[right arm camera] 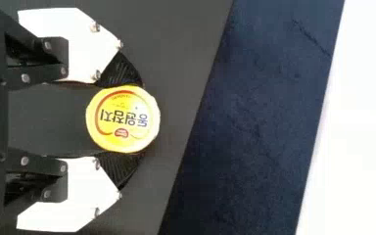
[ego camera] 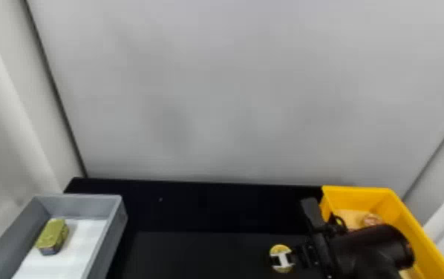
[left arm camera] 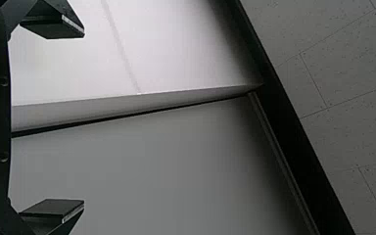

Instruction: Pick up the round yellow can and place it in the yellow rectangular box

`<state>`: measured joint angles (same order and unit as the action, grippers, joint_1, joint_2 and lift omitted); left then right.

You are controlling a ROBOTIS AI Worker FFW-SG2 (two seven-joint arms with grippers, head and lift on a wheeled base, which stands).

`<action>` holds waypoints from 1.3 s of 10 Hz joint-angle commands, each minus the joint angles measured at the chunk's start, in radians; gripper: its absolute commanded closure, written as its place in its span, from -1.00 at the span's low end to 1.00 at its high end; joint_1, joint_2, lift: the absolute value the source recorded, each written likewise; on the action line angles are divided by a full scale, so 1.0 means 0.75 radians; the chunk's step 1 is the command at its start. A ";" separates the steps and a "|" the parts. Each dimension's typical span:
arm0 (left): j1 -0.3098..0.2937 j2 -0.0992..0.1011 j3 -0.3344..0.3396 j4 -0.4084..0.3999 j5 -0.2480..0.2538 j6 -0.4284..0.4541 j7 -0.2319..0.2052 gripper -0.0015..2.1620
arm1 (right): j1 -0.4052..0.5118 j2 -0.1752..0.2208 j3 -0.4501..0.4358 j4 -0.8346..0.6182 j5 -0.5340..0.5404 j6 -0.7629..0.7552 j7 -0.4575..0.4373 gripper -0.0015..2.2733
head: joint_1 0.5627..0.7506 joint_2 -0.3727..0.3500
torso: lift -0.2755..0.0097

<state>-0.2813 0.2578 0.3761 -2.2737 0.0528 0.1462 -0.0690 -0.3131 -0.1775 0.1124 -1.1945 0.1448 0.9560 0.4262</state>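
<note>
The right gripper (ego camera: 282, 258) is over the dark table in the head view, left of the yellow rectangular box (ego camera: 423, 237), with the round yellow can (ego camera: 280, 249) at its fingers. In the right wrist view the round yellow can (right arm camera: 122, 119) is held between both fingertips of the right gripper (right arm camera: 120, 120), its printed lid facing the camera. Whether it touches the table I cannot tell. My left gripper (left arm camera: 54, 119) stands open and idle in the left wrist view, facing pale walls, nothing between its fingers.
A grey bin (ego camera: 115, 226) at the left holds a green-gold rectangular tin (ego camera: 53, 234) on a white sheet. A small round item (ego camera: 372, 219) lies inside the yellow box. The right forearm crosses over that box's near left side. A pale wall rises behind the table.
</note>
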 commanded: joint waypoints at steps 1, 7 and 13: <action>0.007 0.000 0.004 -0.008 0.001 0.012 0.000 -0.94 | 0.088 -0.001 -0.070 -0.545 0.071 0.477 0.007 -0.37 | -0.79 -0.19 | 0.87; 0.007 0.008 0.006 -0.018 0.003 0.036 -0.002 -0.94 | 0.015 -0.134 -0.363 -1.085 0.261 0.822 0.150 -0.37 | -0.79 -0.19 | 0.87; 0.011 0.016 0.012 -0.018 0.003 0.032 -0.006 -0.94 | 0.123 -0.134 -0.862 -0.733 -0.111 0.334 -0.161 -0.37 | -0.79 -0.19 | 0.87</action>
<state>-0.2725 0.2694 0.3848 -2.2872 0.0552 0.1717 -0.0732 -0.2528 -0.2658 -0.4662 -1.8339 0.2854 1.3070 0.4032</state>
